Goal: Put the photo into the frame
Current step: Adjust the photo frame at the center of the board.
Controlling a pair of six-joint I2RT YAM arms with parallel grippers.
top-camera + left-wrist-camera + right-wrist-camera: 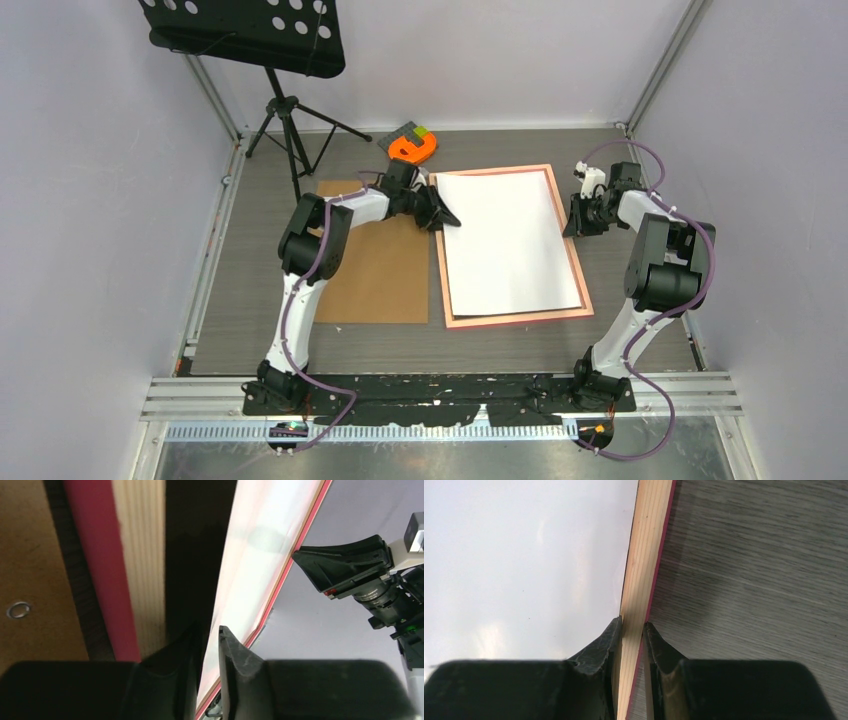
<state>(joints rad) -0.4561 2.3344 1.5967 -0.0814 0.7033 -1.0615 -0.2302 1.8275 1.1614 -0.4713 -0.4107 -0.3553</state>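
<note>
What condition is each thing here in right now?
frame, lying flat, right rail gripped
photo, white side up, lying inside the frame
left gripper, slightly open at the photo's left edge
right gripper, shut on the frame's rail
backing board, lying flat, left of the frame

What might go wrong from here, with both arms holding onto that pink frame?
1. The left end effector has its fingers on either side of the photo at its left edge. If it pulls away while gripping, it may drag or crease the sheet.
2. The right end effector pinches the frame by its right rail. Any tug there could shift the frame and unseat the photo.
</note>
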